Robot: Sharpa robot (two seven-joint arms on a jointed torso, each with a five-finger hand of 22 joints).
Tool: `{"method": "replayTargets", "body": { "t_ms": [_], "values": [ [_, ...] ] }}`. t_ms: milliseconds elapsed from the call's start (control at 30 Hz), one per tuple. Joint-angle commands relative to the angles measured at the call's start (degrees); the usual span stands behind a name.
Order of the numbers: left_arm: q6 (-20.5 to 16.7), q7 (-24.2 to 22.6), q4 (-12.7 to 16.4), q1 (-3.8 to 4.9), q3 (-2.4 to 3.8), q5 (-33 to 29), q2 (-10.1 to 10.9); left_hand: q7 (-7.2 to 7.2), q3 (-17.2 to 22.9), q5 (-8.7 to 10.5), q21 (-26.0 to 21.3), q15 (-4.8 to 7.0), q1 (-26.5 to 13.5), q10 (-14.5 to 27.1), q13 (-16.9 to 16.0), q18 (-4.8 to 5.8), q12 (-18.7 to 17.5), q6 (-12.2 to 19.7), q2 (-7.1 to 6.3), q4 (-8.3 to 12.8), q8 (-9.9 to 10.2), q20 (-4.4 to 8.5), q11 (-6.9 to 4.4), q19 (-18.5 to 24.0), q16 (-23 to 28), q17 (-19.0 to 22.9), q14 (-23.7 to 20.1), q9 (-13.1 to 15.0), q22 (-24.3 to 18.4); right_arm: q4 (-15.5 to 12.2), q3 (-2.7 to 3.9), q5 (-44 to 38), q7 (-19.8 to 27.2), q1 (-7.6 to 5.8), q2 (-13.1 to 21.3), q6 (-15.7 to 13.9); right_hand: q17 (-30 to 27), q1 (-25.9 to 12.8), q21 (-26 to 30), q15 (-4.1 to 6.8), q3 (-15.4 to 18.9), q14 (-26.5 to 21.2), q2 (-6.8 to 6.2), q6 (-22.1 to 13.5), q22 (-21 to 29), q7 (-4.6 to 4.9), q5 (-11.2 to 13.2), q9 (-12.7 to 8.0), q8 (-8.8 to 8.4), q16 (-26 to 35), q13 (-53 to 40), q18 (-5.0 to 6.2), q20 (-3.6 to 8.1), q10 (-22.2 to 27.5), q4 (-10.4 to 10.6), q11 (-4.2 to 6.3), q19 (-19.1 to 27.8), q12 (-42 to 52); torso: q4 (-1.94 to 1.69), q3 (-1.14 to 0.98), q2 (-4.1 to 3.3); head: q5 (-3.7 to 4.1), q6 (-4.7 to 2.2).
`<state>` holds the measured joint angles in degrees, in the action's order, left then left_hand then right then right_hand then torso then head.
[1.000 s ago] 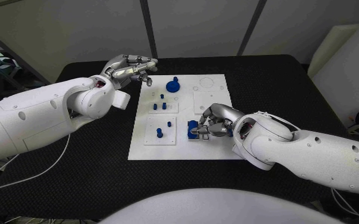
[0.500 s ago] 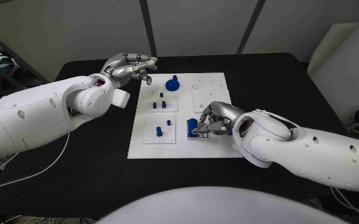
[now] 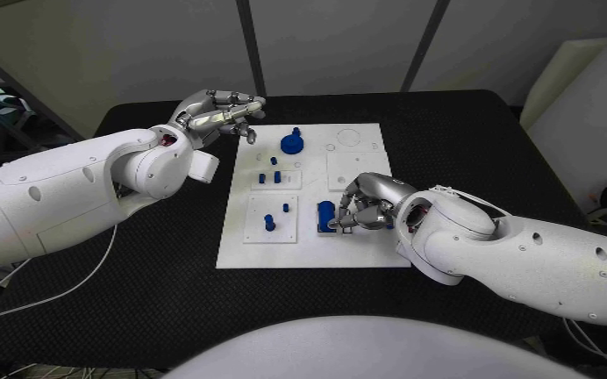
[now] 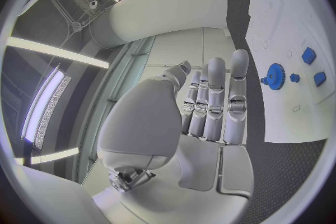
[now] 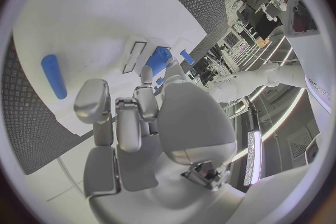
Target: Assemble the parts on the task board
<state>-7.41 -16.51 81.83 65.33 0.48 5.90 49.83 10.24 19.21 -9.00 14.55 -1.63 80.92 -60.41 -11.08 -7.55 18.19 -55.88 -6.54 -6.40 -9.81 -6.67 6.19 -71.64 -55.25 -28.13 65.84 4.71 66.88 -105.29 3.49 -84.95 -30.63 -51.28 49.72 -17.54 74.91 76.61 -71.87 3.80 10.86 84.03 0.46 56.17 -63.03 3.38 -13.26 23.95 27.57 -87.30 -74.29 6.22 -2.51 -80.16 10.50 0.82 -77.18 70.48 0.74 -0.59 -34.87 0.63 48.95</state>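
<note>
The left hand (image 3: 217, 117) is hovering empty, fingers loosely curled, off the task board's (image 3: 240, 252) far left corner, with the blue gear (image 3: 292, 143) just beside it. The pegs (image 3: 268, 174) are standing mid-board. Further right, the right hand (image 3: 363, 207) is pinching a blue part (image 3: 326, 215) against the board's near-middle, clearly the nearer hand; bare counter (image 3: 468, 146) is lying beyond the right edge.

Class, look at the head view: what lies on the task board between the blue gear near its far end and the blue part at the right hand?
In the head view, between the gear and the part at the right hand, small blue pegs stand on the task board.
</note>
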Motion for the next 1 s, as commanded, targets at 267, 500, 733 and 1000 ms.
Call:
{"method": "replayTargets", "body": {
  "t_ms": [267,500,733,1000],
  "values": [
    [0.6,0.0,0.1,0.07,0.03,-0.2,0.1,-0.01,-0.4,0.02,-0.1,0.07,-0.1,0.5,-0.1,-2.81,0.3,0.3,0.69,-0.1,-0.2,-0.26,-0.12,-0.2,0.0,0.1,-0.4,-0.1,-0.1,-0.2,0.05,2.2,3.2,-0.12,0.0,0.0,9.8,-3.4,0.2,0.23,2.6,4.9,-2.01,-0.3,0.2,0.36,4.2,0.5,0.29,-0.2,-0.1,-0.71,0.15,-0.2,2.4,-0.4,0.2,-0.1,0.01,-0.03,-0.07,-0.14,0.19],
    [0.6,0.0,0.1,0.07,0.03,-0.2,0.1,-0.01,-0.4,0.02,-0.1,0.07,-0.1,0.5,-0.1,-2.81,0.3,0.3,0.69,-0.1,-0.2,-0.26,-0.12,-0.2,0.0,0.1,-0.4,-0.1,-0.1,-0.3,0.05,2.7,3.8,-0.12,0.4,-1.7,9.9,-3.7,0.0,0.4,2.6,4.9,-1.38,0.0,-0.1,0.09,3.3,1.2,0.96,-0.3,-0.6,-0.75,0.25,-0.5,3.2,-0.17,0.1,0.4,0.03,-0.02,0.0,-0.19,0.29],
    [0.7,0.0,0.0,0.07,0.03,-0.2,0.0,-0.01,-0.4,0.02,-0.1,0.07,-0.1,0.5,-0.1,-2.81,0.3,0.3,0.69,-0.1,-0.2,-0.26,-0.12,-0.2,0.0,0.1,-0.4,-0.1,-0.1,0.6,0.06,0.7,2.8,-0.12,-0.3,-2.2,10.0,-0.3,-0.1,0.64,1.6,4.9,0.17,-0.2,-0.3,-0.17,1.5,2.0,1.51,-0.3,-0.8,-0.78,0.47,-0.6,1.7,0.1,-0.1,0.5,-0.11,0.02,-0.02,-0.1,0.23],
    [0.7,0.0,0.0,0.06,0.03,-0.2,-0.1,-0.01,-0.4,0.02,-0.1,0.07,-0.1,0.5,-0.1,-2.81,0.3,0.3,0.69,-0.1,-0.2,-0.26,-0.12,-0.2,0.0,0.1,-0.4,-0.1,-0.1,1.8,0.07,-2.1,1.3,-0.12,-1.5,-2.2,10.1,3.2,-0.2,0.9,0.3,4.9,1.31,0.0,-0.4,-0.53,2.7,2.5,1.87,-0.3,-1.2,-0.8,0.67,-0.9,-0.2,0.43,-0.1,0.8,-0.05,-0.01,-0.02,-0.34,0.3]
  ]
}}
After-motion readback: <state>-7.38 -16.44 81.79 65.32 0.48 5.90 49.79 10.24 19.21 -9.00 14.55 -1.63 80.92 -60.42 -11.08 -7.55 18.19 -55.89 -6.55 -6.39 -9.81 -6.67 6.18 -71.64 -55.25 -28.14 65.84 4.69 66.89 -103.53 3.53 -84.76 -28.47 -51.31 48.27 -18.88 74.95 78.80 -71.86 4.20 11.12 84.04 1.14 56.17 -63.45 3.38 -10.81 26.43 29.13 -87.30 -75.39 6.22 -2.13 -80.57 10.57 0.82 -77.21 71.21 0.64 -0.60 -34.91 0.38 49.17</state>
